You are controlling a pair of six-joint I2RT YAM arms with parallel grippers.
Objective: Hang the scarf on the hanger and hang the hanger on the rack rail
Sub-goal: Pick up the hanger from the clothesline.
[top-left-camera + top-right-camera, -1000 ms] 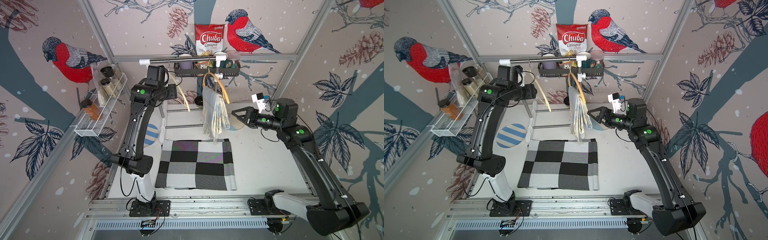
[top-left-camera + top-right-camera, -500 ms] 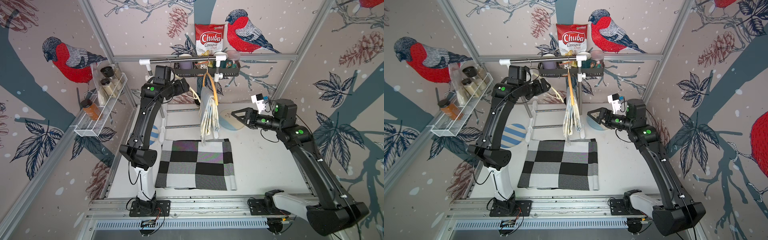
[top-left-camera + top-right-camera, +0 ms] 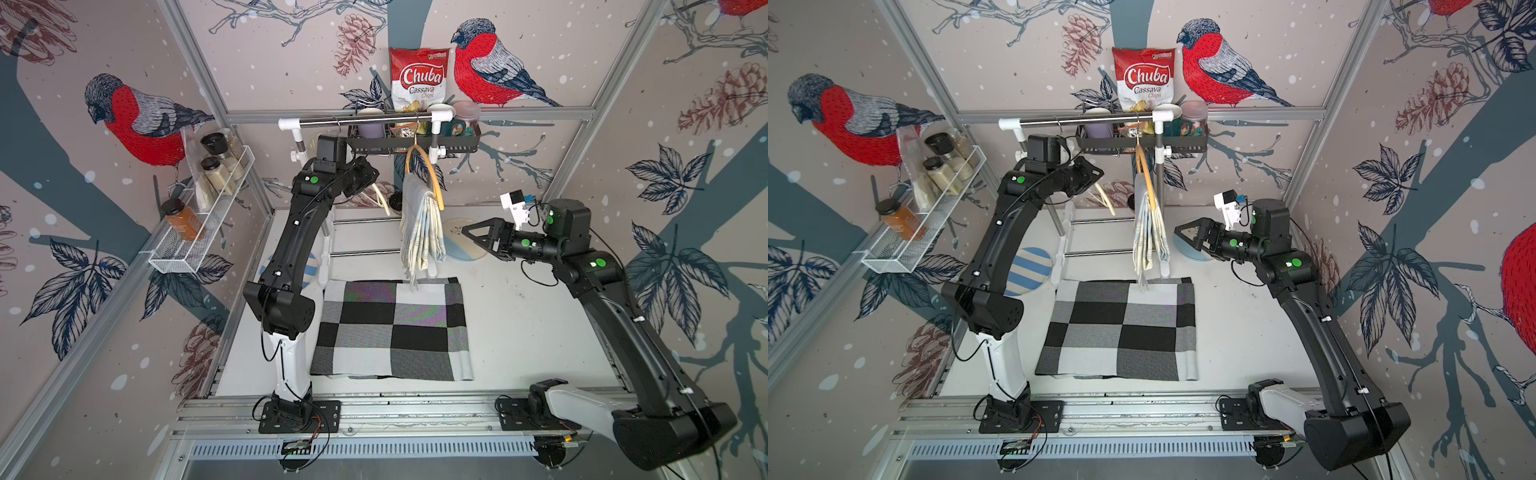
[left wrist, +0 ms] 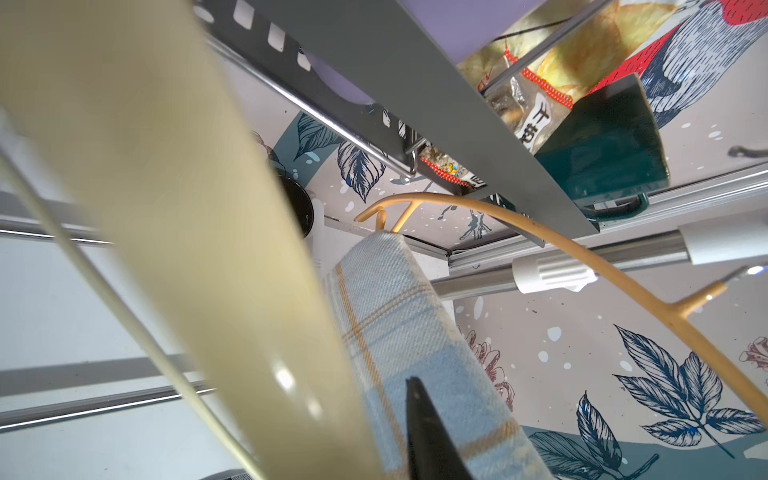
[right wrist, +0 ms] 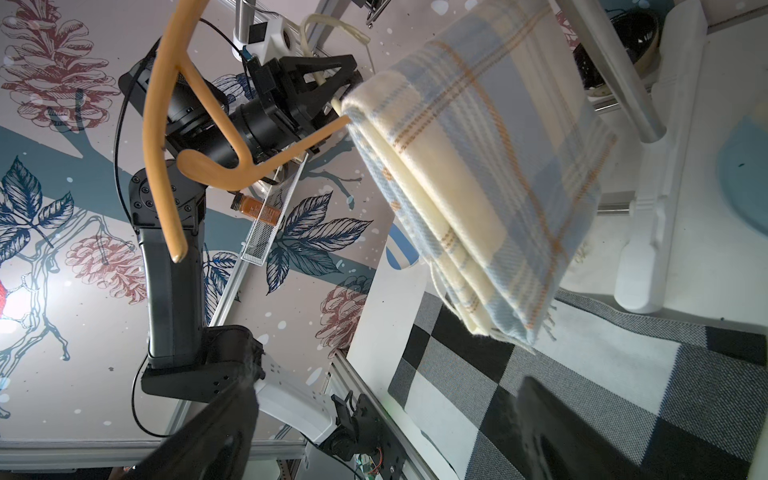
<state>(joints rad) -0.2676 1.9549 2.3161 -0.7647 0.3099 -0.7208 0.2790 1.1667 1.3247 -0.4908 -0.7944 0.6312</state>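
A light blue and cream plaid scarf (image 3: 422,232) (image 3: 1148,237) is draped over the lower bar of an orange hanger (image 3: 434,178) (image 5: 158,104). That hanger is hooked on the metal rail (image 3: 353,120). My left gripper (image 3: 368,180) (image 3: 1094,174) sits just left of the scarf, under the rail. It is shut on a second, cream hanger (image 3: 380,195) (image 4: 187,249). One black fingertip (image 4: 415,399) shows beside the scarf (image 4: 407,332). My right gripper (image 3: 467,230) (image 5: 388,365) stands open and empty to the scarf's right, apart from it.
A black-and-grey chequered mat (image 3: 395,328) lies under the scarf's fringe. A black shelf basket (image 3: 415,145) with cups and a chips bag hangs behind the rail. A white wire spice rack (image 3: 199,224) is on the left wall. A striped plate (image 3: 309,270) and a pale plate (image 3: 461,241) lie on the table.
My left arm swung right toward the scarf with the cream hanger, and its jaws closed. The orange hanger and scarf twisted on the rail. The right arm stayed still.
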